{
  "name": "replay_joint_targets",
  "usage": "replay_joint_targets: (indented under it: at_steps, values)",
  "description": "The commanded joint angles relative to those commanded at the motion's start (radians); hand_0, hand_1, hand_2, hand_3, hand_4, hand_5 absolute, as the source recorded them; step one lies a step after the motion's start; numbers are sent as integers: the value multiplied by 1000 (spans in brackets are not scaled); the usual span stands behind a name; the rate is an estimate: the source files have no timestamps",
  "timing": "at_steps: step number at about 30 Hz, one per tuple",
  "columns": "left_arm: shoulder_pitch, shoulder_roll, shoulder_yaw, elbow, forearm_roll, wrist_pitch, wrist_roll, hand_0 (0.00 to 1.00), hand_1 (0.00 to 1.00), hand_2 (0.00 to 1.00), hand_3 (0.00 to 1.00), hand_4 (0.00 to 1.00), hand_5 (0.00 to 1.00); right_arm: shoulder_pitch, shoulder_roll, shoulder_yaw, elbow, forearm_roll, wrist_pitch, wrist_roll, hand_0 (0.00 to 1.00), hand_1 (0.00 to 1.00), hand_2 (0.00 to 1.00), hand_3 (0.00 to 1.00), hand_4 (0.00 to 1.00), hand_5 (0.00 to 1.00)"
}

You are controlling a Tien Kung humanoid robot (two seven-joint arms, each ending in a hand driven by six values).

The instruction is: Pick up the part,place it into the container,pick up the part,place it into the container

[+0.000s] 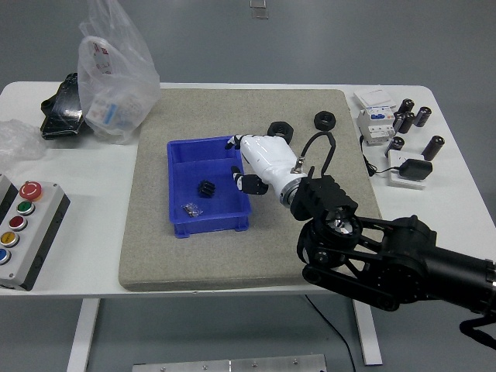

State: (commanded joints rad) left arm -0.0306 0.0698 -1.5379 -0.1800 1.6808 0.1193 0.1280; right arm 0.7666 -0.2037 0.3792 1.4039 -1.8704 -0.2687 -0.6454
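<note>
A blue container (180, 156) sits on the grey mat. A black gear part (205, 189) lies inside it, beside a small metal piece (189, 208). My right hand (246, 167), white with black fingertips, hangs over the container's right rim with fingers relaxed and holding nothing. Two black nut-like parts (280, 128) (324, 120) lie on the mat behind the hand. The left arm is out of view.
A clear plastic bag (116, 74) and a black object (60, 108) stand at the back left. A button box (23, 229) sits at the left front. A white electrical module (375, 122), several black cylinders (411, 116) and a black adapter (411, 168) lie at the right.
</note>
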Motion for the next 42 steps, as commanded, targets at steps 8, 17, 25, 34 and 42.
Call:
replay_joint_targets:
  at_steps: [8,17,25,34,42]
  values:
    - [2,0,-7,0,6,1,1,626,549,511,614,702,348,-44,-56,99,-90,9,55,0,327,696,770,797,623,130]
    - [-2,1,-2,0,5,-1,-1,626,549,508,613,700,347,-29,-21,84,-231,75,116,0,358,752,850,933,871,337]
    - [0,0,-4,0,6,-1,1,626,549,508,612,697,349,-10,16,36,-323,133,121,0,354,746,855,932,890,378]
    - [-1,-1,-1,0,4,-2,-1,626,550,507,612,691,347,-9,36,-3,-348,136,27,0,309,618,560,627,557,2]
    - [-1,0,4,0,-1,-2,-4,626,550,507,612,690,348,-12,40,-23,-353,138,-22,0,303,567,418,532,429,19]
